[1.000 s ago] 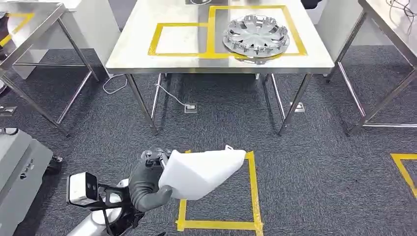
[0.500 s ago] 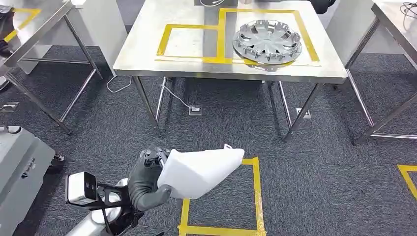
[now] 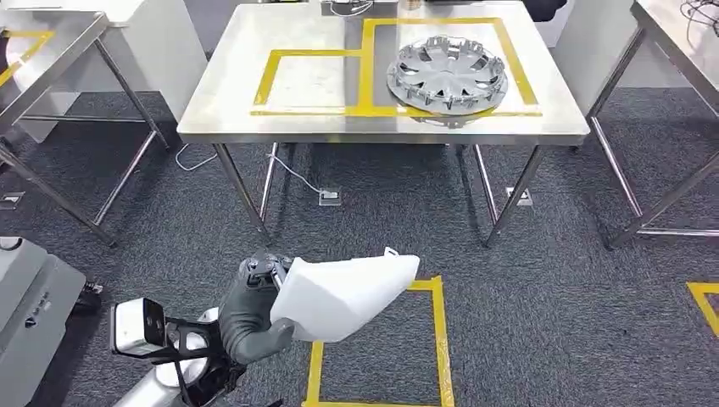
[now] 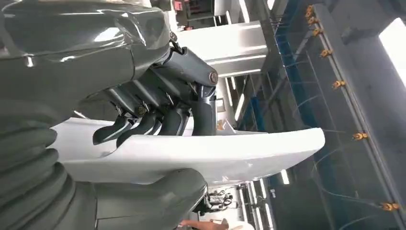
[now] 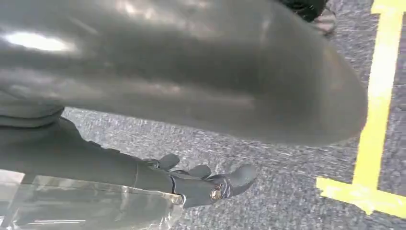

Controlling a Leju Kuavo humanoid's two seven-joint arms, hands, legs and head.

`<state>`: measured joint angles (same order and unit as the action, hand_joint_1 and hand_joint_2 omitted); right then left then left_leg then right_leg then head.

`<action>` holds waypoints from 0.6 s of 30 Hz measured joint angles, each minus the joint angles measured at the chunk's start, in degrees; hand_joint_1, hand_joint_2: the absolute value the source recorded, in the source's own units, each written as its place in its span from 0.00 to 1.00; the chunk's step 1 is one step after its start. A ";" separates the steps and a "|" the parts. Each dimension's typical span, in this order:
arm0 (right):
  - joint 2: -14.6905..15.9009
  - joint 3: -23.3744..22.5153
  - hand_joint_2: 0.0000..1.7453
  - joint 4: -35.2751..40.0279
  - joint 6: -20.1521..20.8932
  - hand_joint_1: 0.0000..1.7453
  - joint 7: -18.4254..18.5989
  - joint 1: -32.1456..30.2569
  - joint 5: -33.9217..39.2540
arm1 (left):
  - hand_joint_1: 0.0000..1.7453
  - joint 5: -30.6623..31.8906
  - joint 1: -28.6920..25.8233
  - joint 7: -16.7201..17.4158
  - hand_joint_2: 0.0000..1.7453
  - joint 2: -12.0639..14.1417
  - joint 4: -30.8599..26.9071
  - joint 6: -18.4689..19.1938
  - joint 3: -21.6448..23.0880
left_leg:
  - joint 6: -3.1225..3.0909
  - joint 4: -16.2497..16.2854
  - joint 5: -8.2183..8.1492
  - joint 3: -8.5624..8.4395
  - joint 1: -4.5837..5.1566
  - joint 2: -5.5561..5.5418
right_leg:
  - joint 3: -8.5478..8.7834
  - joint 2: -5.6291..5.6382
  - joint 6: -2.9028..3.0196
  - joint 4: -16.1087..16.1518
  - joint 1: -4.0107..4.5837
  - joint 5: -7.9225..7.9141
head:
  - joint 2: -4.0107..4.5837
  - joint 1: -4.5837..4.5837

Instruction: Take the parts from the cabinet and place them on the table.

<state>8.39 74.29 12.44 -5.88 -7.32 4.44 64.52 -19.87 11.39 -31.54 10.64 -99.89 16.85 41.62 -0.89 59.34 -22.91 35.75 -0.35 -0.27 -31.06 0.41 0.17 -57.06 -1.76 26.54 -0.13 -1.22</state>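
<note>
My left hand (image 3: 250, 309) grips a white angular plastic part (image 3: 343, 292) by one end, low in the head view, above the grey carpet. In the left wrist view the dark fingers (image 4: 158, 120) lie over the white part (image 4: 230, 153) and the thumb presses from the other side. Ahead stands a steel table (image 3: 220, 110) marked with yellow tape rectangles; a silver wheel cover (image 3: 447, 75) lies in the right-hand rectangle, and the left rectangle (image 3: 309, 80) is bare. My right hand (image 5: 201, 179) hangs over the carpet, fingers loosely apart and holding nothing.
More steel tables stand at the far left (image 3: 51, 42) and far right (image 3: 678, 34). A grey box (image 3: 30, 314) sits at the lower left. A yellow tape square (image 3: 437, 339) marks the floor under the part. A cable and floor socket (image 3: 329, 197) lie beneath the table.
The whole view has shifted, so the camera moved: the table slid right, then back left. The white part stays held the same way in my left hand.
</note>
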 joint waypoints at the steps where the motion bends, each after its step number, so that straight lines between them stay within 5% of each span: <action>1: -0.37 0.00 0.00 0.02 0.00 0.00 -0.07 0.12 -0.02 | 1.00 0.00 0.06 0.02 1.00 0.02 0.00 -0.02 -0.04 | -0.43 -1.81 -0.63 -0.77 0.38 0.14 | 0.17 0.00 -0.40 -0.16 0.46 0.32 | 0.00 0.13; 3: -0.20 0.00 0.00 0.00 0.00 0.00 -0.07 0.07 -0.07 | 1.00 0.09 0.12 0.02 1.00 0.04 0.00 -0.04 -0.02 | -0.75 -1.76 -1.12 -0.63 0.76 0.22 | 0.12 0.03 -1.05 0.05 0.21 0.69 | 0.00 0.02; 4: -0.33 0.00 0.00 0.02 0.00 0.00 -0.07 -0.05 -0.09 | 1.00 0.09 0.05 0.02 1.00 0.04 0.00 -0.13 0.00 | -1.21 -2.23 -1.36 -0.71 0.89 -0.02 | 0.28 -0.10 -1.85 -1.41 0.19 -0.49 | 0.00 0.07; 6: -0.31 -0.02 0.00 0.02 0.02 0.00 -0.07 0.00 -0.11 | 1.00 0.15 -0.02 0.07 1.00 0.04 -0.09 -0.15 0.02 | -2.24 -3.47 -1.51 -2.92 0.37 -0.03 | 0.05 -0.22 -1.97 -2.47 0.00 0.18 | 0.00 0.09; 8: -0.20 -0.02 0.00 0.02 0.02 0.00 -0.09 0.39 -0.15 | 1.00 0.17 0.32 0.07 1.00 -0.11 -0.09 -0.20 0.00 | -2.81 -3.40 -1.76 -3.71 0.55 -0.09 | -3.18 -0.27 -1.53 -8.69 0.16 2.84 | 0.00 0.48; 11: -0.02 -0.02 0.00 0.00 0.02 0.00 -0.07 0.32 -0.13 | 1.00 0.20 -0.05 0.13 1.00 -0.11 -0.07 -0.20 0.15 | -2.78 -3.26 -2.30 -3.78 0.82 -0.22 | -9.70 -0.29 -1.63 -18.26 0.17 6.07 | 0.00 0.48; 13: 0.11 -0.02 0.00 0.00 0.02 0.00 -0.07 0.08 -0.15 | 1.00 0.20 -0.25 0.13 1.00 -0.11 -0.04 -0.20 0.17 | -2.37 -3.12 -2.86 -4.52 0.73 -0.48 | -8.24 -0.31 -2.75 -13.15 0.06 3.06 | 0.00 0.50; 15: 0.31 -0.02 0.00 0.00 0.02 0.00 -0.07 0.09 -0.15 | 1.00 0.20 -0.25 0.13 1.00 -0.13 -0.04 -0.20 0.20 | -1.61 -2.73 -3.93 -5.63 0.57 -0.47 | -3.72 -0.35 -4.12 -2.49 -0.28 -2.35 | 0.00 0.52; 16: 0.22 -0.02 0.00 0.02 0.02 0.00 -0.07 0.01 -0.15 | 1.00 0.20 -0.26 0.13 1.00 -0.13 0.02 -0.17 0.20 | -1.15 -2.51 -4.41 -5.77 0.76 -0.42 | -3.51 -0.32 -3.58 -1.49 -0.09 -1.68 | 0.00 0.50; 17: 0.18 -0.04 0.00 0.00 0.02 0.00 -0.07 0.09 -0.13 | 1.00 0.22 -0.14 0.15 1.00 -0.13 0.07 -0.17 0.20 | -0.81 -2.21 -4.80 -5.58 0.88 -0.41 | -3.44 -0.52 -1.75 -0.81 0.21 0.00 | 0.00 0.50; 18: 0.15 -0.07 0.00 0.00 0.02 0.00 -0.07 0.10 -0.09 | 1.00 0.24 -0.10 0.15 1.00 -0.17 0.07 -0.11 0.20 | -0.46 -2.15 -5.09 -5.46 0.94 -0.37 | -2.92 -0.48 -1.26 -0.96 0.33 -1.05 | 0.00 0.39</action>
<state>8.55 74.23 12.44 -5.86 -7.39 4.54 64.43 -19.63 11.29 -31.39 10.47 -99.82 16.74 41.81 -1.35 57.19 -28.00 30.29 0.58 -0.64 -33.98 -0.07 -1.09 -58.02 -1.43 25.49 -0.13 -0.83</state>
